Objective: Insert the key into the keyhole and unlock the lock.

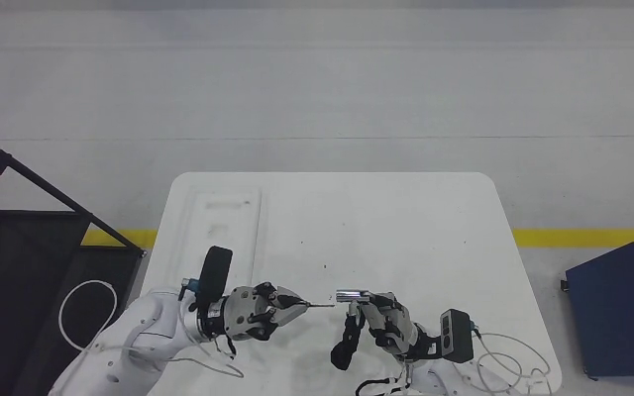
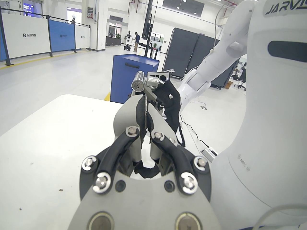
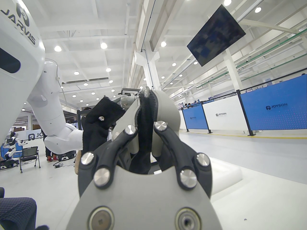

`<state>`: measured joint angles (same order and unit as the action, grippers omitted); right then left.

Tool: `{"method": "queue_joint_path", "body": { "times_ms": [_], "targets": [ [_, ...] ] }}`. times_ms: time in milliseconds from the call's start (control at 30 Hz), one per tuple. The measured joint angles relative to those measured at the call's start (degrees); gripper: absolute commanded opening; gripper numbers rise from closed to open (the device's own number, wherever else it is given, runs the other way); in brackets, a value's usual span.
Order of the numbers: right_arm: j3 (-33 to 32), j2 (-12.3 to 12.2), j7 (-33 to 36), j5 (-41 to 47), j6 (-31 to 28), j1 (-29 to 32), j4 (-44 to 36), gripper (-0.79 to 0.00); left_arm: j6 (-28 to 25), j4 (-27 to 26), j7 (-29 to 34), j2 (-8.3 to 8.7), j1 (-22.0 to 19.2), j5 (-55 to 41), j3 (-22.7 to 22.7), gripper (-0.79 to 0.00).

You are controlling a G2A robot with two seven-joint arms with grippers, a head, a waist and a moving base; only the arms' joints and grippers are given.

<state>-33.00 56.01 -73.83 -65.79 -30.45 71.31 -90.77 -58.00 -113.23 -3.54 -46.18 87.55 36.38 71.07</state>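
A thin metal key (image 1: 319, 304) sticks out of my left gripper (image 1: 295, 305), which is shut on it above the table's front. In the left wrist view the key blade (image 2: 145, 111) stands on edge between the padded fingers (image 2: 140, 113). Its tip sits just short of the silver lock (image 1: 350, 295), below the round keyhole face (image 2: 138, 86). My right gripper (image 1: 365, 305) is shut on the lock and holds it level, facing the key. In the right wrist view the lock (image 3: 127, 100) shows at the tips of the black-padded fingers (image 3: 146, 116).
The white table (image 1: 396, 228) has a flat white tray (image 1: 228, 223) at its back left. A black cloth strip (image 1: 347, 346) hangs from the right gripper. A blue cabinet (image 1: 604, 307) stands off the table's right side, a black panel (image 1: 40, 267) off its left.
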Motion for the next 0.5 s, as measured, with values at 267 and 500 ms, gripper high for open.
{"method": "queue_joint_path", "body": {
  "times_ms": [267,500],
  "targets": [
    [0.0,0.0,0.0,0.0,0.0,0.0,0.0,-0.785,0.0,1.0,-3.5,1.46,0.1,-1.8,0.4,-0.785],
    [0.0,0.0,0.0,0.0,0.0,0.0,0.0,-0.785,0.0,2.3,-8.2,2.06,-1.4,-2.8,-4.0,-0.785]
  ]
}}
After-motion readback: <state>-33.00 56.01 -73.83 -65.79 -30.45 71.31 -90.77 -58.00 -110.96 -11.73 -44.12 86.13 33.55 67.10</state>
